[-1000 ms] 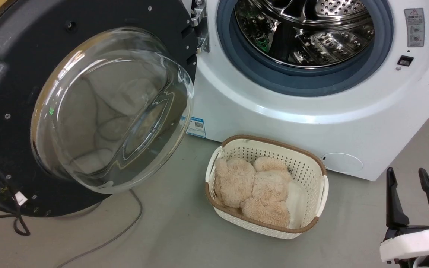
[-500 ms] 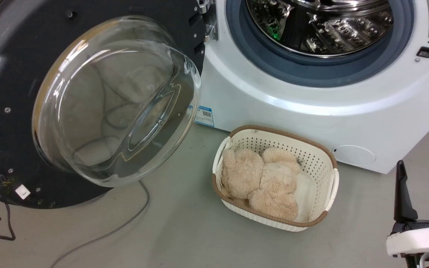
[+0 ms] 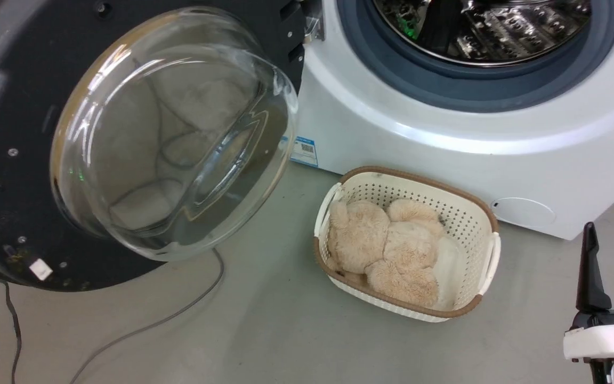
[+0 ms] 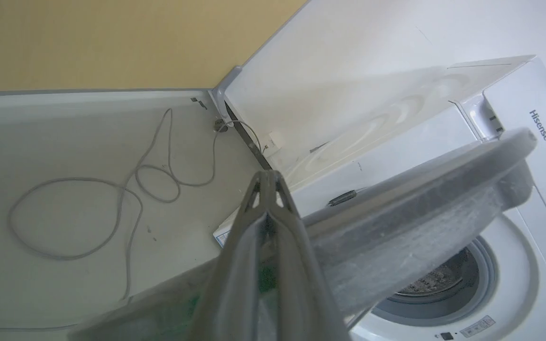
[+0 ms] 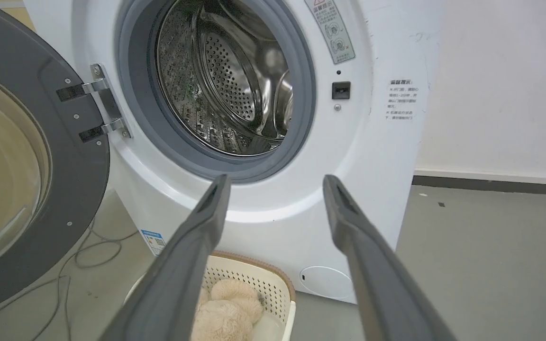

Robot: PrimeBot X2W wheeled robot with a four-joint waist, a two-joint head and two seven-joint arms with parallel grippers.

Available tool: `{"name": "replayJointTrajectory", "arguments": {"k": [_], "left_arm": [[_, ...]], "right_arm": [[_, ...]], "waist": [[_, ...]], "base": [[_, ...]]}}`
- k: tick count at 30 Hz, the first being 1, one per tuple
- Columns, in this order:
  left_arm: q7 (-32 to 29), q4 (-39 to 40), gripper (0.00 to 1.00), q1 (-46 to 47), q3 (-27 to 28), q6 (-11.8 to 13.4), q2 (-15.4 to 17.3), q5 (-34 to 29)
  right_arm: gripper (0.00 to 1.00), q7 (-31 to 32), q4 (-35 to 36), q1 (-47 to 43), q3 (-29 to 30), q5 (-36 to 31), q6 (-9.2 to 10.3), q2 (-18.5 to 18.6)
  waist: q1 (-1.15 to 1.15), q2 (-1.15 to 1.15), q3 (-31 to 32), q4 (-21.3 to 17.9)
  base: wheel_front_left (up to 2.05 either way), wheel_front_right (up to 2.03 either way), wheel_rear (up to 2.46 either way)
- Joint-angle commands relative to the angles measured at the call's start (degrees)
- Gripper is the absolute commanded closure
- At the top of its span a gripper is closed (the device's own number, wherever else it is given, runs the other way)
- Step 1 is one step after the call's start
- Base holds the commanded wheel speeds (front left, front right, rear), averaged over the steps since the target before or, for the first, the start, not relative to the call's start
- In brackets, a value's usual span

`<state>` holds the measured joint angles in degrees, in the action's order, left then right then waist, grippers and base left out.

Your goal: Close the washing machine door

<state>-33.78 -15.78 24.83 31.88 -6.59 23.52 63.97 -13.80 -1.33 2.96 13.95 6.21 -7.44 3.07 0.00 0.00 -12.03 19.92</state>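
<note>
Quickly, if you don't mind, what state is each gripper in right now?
Left gripper: jaws shut, nothing seen between them.
Right gripper: jaws open, empty.

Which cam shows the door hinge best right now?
Right wrist view: the hinge is sharp and whole, both metal arms joining the washing machine door to the washer front. Head view catches just part of it at the top edge. Left wrist view gives the door's outer rim, close and blurred.
</note>
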Motion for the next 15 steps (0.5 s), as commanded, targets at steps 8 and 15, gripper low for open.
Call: {"name": "replayJointTrajectory", "arguments": {"k": [8,15], "left_arm": [[-1.8,7.0,1.0,-8.5,-3.9,-0.9,-2.3,9.6],[0.5,15.3,1.0,-15.9,-11.1,-0.9,-4.0,12.1]], "right_arm": [[0.0,-1.2,0.3,1.5,0.9,0.1,-0.05,-0.2],[0.0,-1.2,0.2,1.2,1.0,-0.1,-0.05,-0.2]], "waist": [[0.0,0.0,-0.7,1.1],[0.0,0.0,-0.2,1.5]], "base": [[0.0,0.0,0.0],[0.0,0.0,0.0]]}}
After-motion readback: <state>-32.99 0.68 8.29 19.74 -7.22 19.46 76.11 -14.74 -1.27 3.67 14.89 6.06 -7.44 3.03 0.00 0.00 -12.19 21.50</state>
